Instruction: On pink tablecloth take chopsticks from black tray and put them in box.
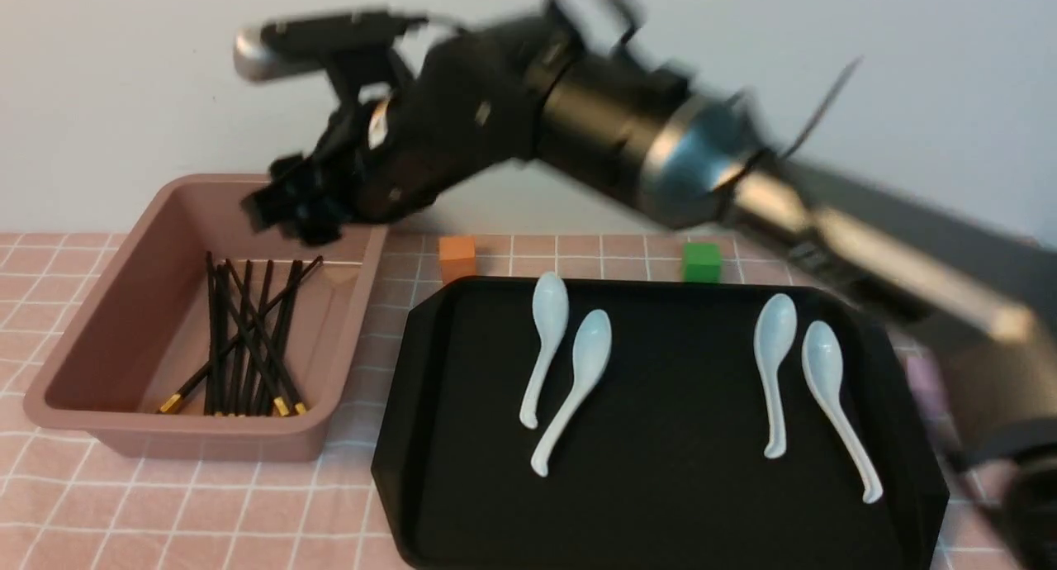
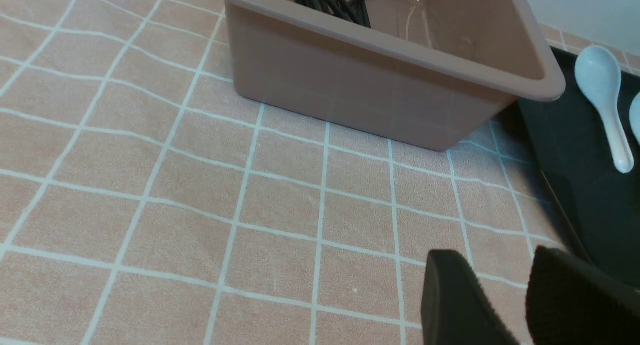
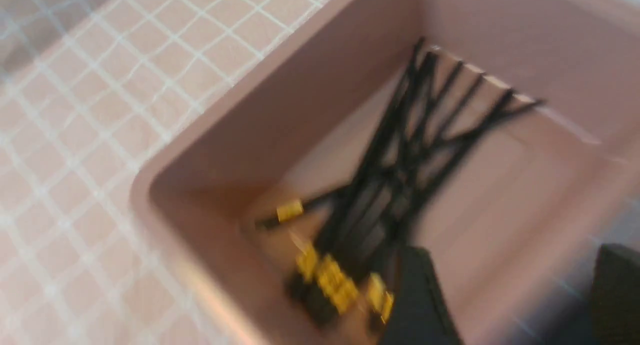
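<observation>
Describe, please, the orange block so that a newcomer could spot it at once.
Find the big black tray on the pink cloth. Just behind its far left corner, beside the pink tub, sits a small cube. It is orange, while the second cube, further right, is green.

My right hand (image 1: 293,206) is smeared by blur in the front view, its fingers unreadable there. Its wrist view smears the chopsticks (image 3: 400,175) into one clump. The picture's edge cuts off my left hand (image 2: 495,265), and the black tray (image 1: 661,520) on its near side.
</observation>
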### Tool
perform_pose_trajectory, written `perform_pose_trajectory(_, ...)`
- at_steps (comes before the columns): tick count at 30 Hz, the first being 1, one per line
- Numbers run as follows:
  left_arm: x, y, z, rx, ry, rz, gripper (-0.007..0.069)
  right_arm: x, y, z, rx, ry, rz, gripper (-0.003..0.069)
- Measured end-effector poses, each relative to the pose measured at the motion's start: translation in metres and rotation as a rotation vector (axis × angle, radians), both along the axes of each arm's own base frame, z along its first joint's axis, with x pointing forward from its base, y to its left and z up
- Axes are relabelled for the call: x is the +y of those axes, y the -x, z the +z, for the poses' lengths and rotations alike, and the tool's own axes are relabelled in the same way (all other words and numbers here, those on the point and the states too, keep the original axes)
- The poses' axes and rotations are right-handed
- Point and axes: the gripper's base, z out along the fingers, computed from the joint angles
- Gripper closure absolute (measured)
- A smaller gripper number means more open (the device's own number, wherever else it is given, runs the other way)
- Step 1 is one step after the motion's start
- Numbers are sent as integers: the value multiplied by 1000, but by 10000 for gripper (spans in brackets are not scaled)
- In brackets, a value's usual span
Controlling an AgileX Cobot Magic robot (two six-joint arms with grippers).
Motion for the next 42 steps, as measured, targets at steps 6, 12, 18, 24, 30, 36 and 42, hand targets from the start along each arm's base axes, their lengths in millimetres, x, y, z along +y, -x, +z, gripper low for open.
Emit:
perform_pose_trajectory(6, 0, 0, 0, 0, 0, 0, 386, -77, 60, 92, -28, 226, 2, 503)
perform_pose_trajectory(12, 0, 0, 0, 0, 0, 0, 386, -113, 88, 125, -77, 220, -50, 672)
perform_pose_trajectory(18, 0, 0, 0, 0, 0, 0, 386, -149, 124, 132, -37, 204, -75, 672)
perform_pose_trajectory(24, 0, 0, 0, 0, 0, 0, 386, -165, 141, 128, -14, 211, -71, 671)
perform_pose_trajectory(30, 0, 0, 0, 0, 0, 0, 386, -165, 140, 126, -18, 224, -68, 669)
perform_pose_trajectory(36, 0, 0, 0, 0, 0, 0, 386, -174, 140, 120, -117, 357, -17, 666)
perform_pose_trajectory(42, 0, 0, 0, 0, 0, 0, 386, -232, 179, 98, -198, 302, -61, 665)
